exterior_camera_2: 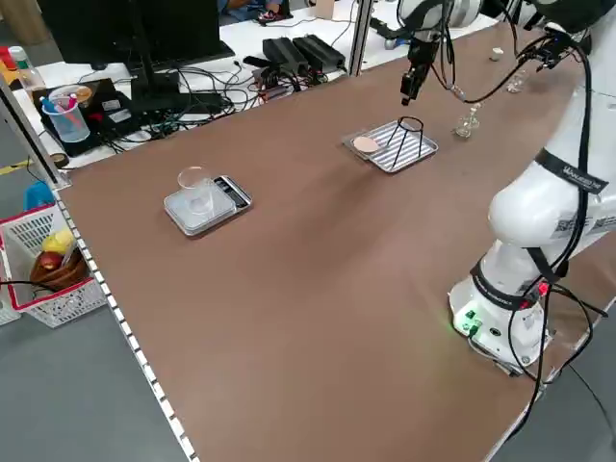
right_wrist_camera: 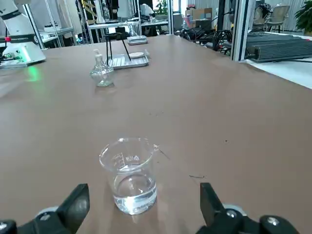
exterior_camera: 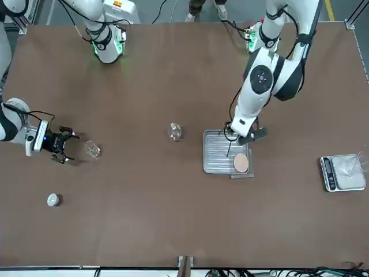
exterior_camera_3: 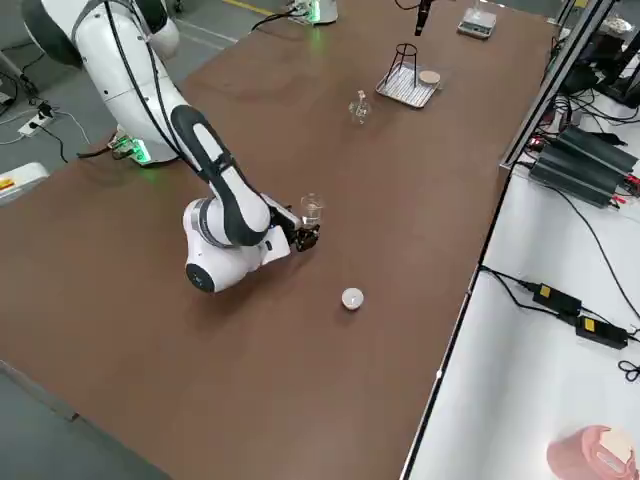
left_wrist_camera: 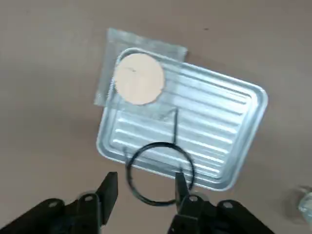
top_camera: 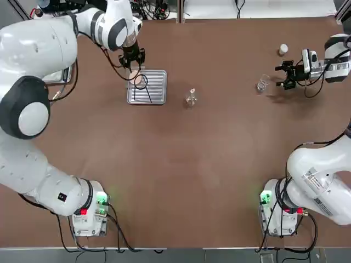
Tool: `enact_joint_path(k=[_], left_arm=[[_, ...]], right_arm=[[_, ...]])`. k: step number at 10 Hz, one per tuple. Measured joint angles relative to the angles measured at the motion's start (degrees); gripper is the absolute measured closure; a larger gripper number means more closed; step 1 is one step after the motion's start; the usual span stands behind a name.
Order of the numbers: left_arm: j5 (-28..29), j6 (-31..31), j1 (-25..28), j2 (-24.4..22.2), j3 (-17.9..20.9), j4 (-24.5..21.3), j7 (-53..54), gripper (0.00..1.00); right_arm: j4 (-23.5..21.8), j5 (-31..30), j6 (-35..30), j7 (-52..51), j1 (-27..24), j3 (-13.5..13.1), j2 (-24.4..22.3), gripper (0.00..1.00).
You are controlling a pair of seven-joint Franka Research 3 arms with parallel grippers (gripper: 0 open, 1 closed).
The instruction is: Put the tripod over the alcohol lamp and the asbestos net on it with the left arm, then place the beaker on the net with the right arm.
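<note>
The left gripper (left_wrist_camera: 147, 174), a small black two-finger pincer, hangs above the silver ribbed metal tray (left_wrist_camera: 214, 131). Its jaws are open and grip nothing. The thin black wire tripod (left_wrist_camera: 130, 180) stands upright on the tray, just below the left fingertips, ring uppermost.

The square grey wire-mesh asbestos net (left_wrist_camera: 139, 79) with a round peach-tan centre disc lies at one corner of the tray, partly overlapping it and projecting past its edge. The tripod ring and the disc are apart.

The clear glass alcohol lamp (right_wrist_camera: 102, 73), with rounded body and narrow neck, stands upright on the brown table (top_camera: 181, 175) beside the tray, on the side toward the right arm. The tripod is not over it.

The right gripper (right_wrist_camera: 145, 185), a pincer with black fingers, is positioned low near the clear straight-sided glass beaker (right_wrist_camera: 134, 185). Its jaws are open and hold nothing. The beaker stands upright on the table just beyond the fingertips and contains clear liquid.

A small white cylinder (exterior_camera_3: 352, 298) is located on the table near the right gripper. A grey and silver flat scale (exterior_camera_2: 181, 214) is located well apart from the tray, with a clear glass vessel (exterior_camera_2: 195, 183) on top.
</note>
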Motion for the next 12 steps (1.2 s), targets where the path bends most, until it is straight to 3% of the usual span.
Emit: enact_joint_path(k=[5,9,12], left_arm=[[0.0,12.3,-2.0,-0.6,-0.4,-10.4,-9.6,0.44],[2.8,14.8,-3.1,1.8,-0.6,-11.3,-13.5,0.49],[3.0,14.9,-3.0,1.9,-0.5,-11.3,-13.6,0.61]], right_arm=[[0.0,0.7,0.9,-1.1,0.0,0.6,1.5,0.00],[0.3,1.3,2.6,-1.1,0.0,1.6,2.3,0.00],[0.4,1.7,2.6,-1.2,0.0,2.1,2.4,0.00]])
